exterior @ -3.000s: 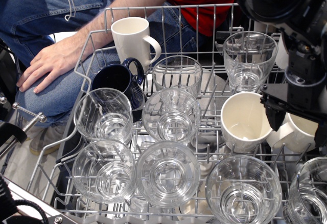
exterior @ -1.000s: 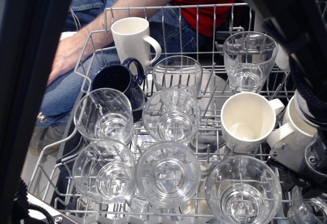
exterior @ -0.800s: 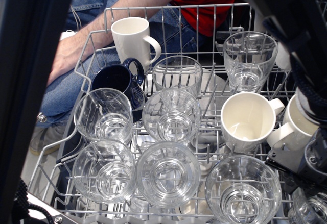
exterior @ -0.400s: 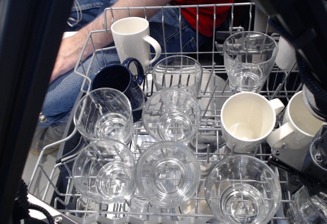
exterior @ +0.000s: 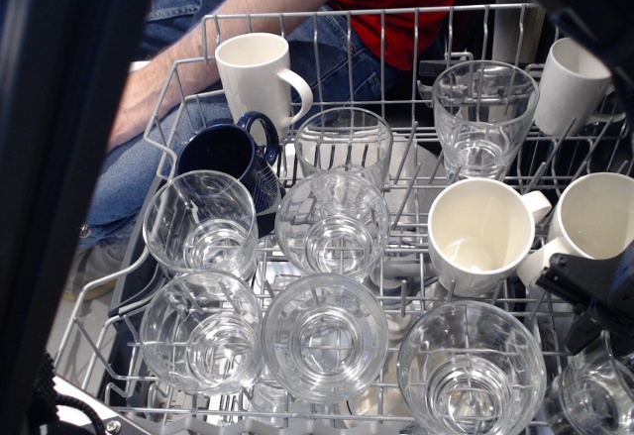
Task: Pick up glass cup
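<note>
Several clear glass cups stand upright in a wire dish rack (exterior: 180, 66). One is at the front right corner (exterior: 592, 400), partly cut off by the frame edge. Others are at the front (exterior: 472, 371), front middle (exterior: 325, 336) and back right (exterior: 484, 118). My black gripper (exterior: 597, 301) hangs low at the right edge, just above and touching the rim area of the corner glass. Only part of it shows, so its jaw opening is not clear.
White mugs stand at the back left (exterior: 256, 73), right middle (exterior: 477, 232), right edge (exterior: 599, 219) and back right (exterior: 575, 83). A navy mug (exterior: 223, 153) leans at the left. A person's forearm (exterior: 228, 19) rests behind the rack. A dark blurred arm link (exterior: 59, 158) covers the left side.
The gripper has come down from the upper right to the front right corner glass. The arm's upper part has shifted right, uncovering the back right mug. The dark link has swung across the left.
</note>
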